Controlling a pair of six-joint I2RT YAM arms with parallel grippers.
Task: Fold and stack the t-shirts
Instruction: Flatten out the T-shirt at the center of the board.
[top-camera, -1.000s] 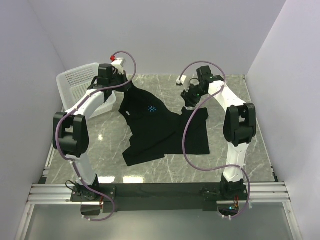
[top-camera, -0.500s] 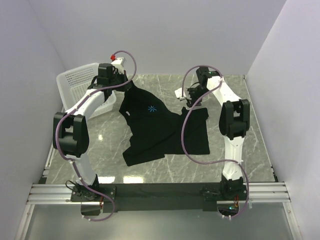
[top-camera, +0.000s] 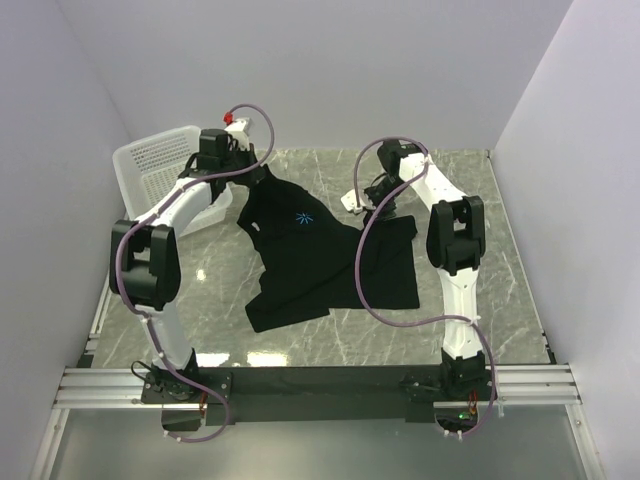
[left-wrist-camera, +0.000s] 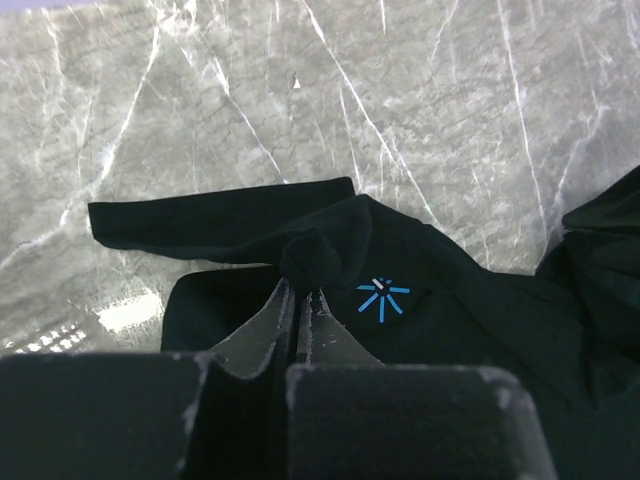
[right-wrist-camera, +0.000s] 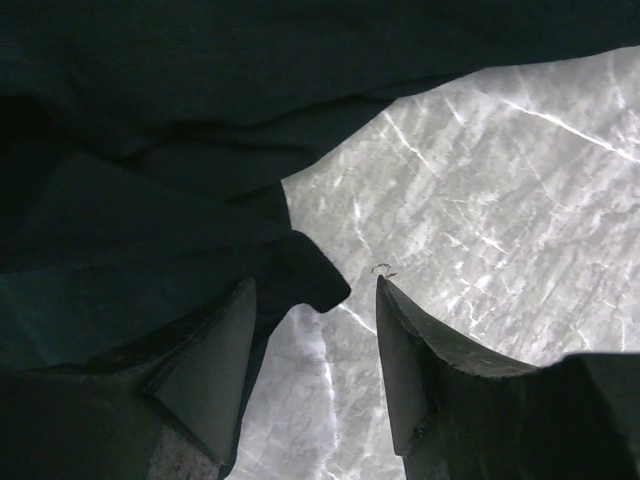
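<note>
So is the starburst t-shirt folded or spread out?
Spread out, unfolded: the starburst t-shirt lies rumpled across the marble table, its far edge pinched in the shut left gripper.

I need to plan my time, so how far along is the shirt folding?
Nothing looks folded or stacked: the black cotton t-shirt fabric lies rumpled on the grey marble table. In hand: the left pincer is shut on it near the blue starburst; the right pincer is open at an edge. Folding and stacking remain.
</note>
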